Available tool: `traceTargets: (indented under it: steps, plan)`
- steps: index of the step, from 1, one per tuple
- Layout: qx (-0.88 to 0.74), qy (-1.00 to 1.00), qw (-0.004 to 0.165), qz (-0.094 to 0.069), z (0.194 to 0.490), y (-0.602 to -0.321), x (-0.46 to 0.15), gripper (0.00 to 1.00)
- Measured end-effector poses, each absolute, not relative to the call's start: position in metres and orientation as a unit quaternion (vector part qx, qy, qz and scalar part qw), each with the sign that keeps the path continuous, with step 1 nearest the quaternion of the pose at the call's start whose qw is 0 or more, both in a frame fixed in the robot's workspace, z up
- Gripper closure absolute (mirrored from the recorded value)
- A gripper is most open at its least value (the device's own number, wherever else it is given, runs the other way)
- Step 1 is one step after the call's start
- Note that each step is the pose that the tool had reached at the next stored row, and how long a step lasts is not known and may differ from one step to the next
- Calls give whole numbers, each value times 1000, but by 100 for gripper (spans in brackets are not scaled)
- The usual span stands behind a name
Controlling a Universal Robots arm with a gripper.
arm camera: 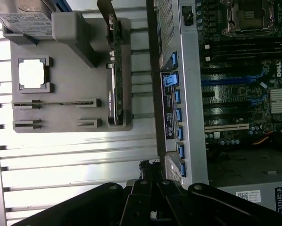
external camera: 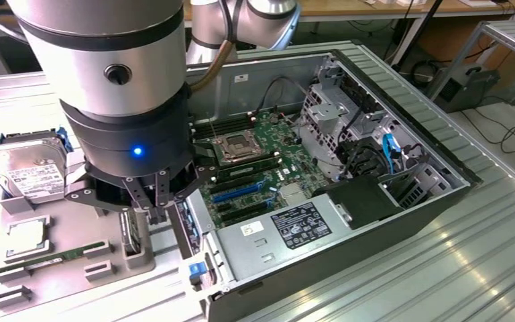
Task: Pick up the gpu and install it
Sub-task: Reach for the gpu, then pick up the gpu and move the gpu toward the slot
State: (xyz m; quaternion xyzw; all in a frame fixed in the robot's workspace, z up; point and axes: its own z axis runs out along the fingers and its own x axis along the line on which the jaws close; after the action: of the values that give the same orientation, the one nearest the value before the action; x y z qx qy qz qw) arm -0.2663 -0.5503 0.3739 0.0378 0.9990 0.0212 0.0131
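Observation:
The gpu (external camera: 132,236) (arm camera: 113,89) stands on edge in a slot of the grey holder tray (external camera: 65,221) (arm camera: 68,115), seen as a thin dark card. My gripper (external camera: 150,209) (arm camera: 150,172) hangs above the tray's side nearest the computer. It is shut with nothing in it and is offset from the card, not touching it. The open computer case (external camera: 436,201) lies beside the tray, its motherboard with blue expansion slots (external camera: 239,193) (arm camera: 226,80) exposed.
On the tray also rest a silver hard drive (external camera: 25,171) (arm camera: 28,19), a square CPU (external camera: 27,238) (arm camera: 31,74) and a narrow RAM stick (external camera: 51,260) (arm camera: 51,102). The case's rear wall (arm camera: 171,94) with blue clips rises between tray and motherboard. Drive cages (external camera: 338,127) fill the case's far side.

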Motion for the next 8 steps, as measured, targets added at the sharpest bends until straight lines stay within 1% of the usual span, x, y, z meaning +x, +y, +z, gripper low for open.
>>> traceTargets:
  steps: [8]
  plan:
    - [38,999,13,21,374,-550,-266,89]
